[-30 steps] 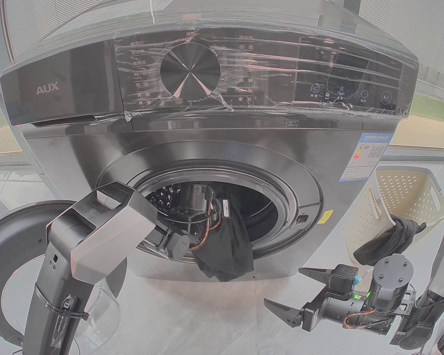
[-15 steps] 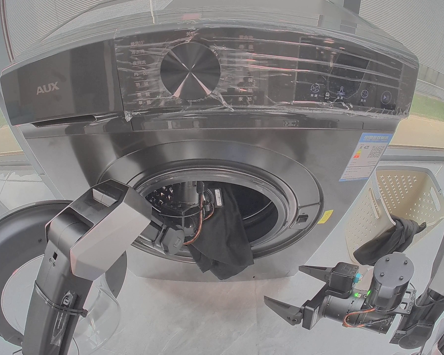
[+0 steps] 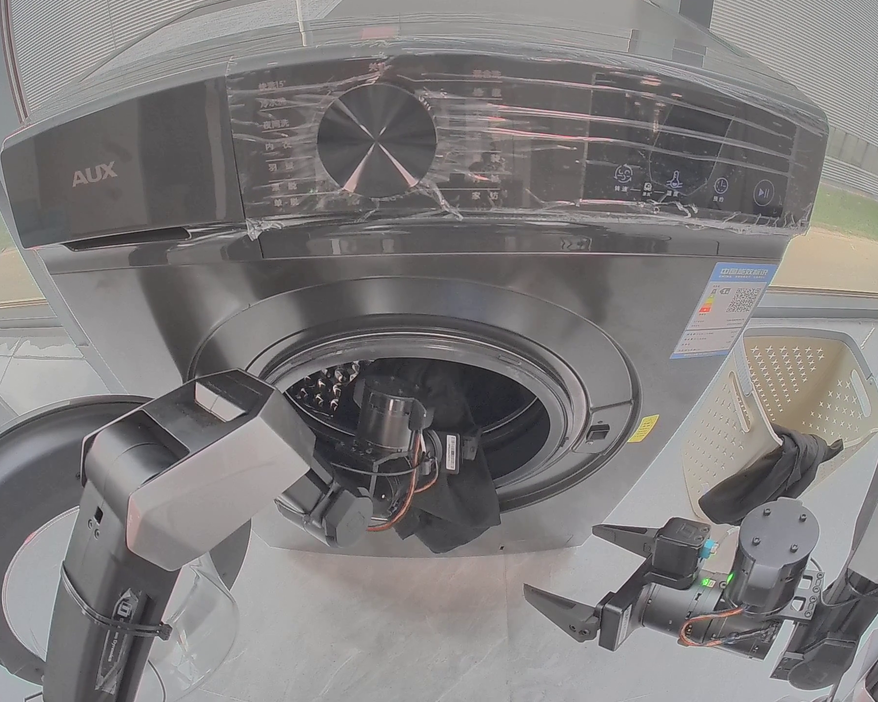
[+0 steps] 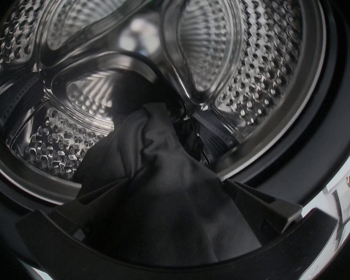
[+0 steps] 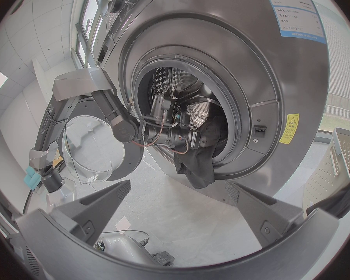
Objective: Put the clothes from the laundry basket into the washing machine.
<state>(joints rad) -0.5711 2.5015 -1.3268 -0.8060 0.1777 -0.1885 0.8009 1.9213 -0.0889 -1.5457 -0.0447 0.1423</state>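
In front of both my hands stands the washing machine (image 3: 439,275), its round mouth just ahead of my left hand (image 4: 171,183) and up and to the inner side of my right hand (image 3: 561,563). The machine's door (image 3: 19,480) hangs swung open on the outer side of my left arm. The laundry basket (image 3: 810,382) sits tilted beside the machine, above and outward from my right hand.

A black garment (image 3: 458,499) lies across the lower lip of the mouth at my left hand. Part of it reaches into the perforated drum (image 4: 260,59) and part hangs down outside the front. A second black garment (image 3: 766,480) droops over the basket's near edge, just above my right wrist.

My left hand's fingers stand apart at the drum's rim, with the cloth bunched between and over them. My right hand hangs low above the floor, well short of the mouth, fingers spread wide and holding nothing.
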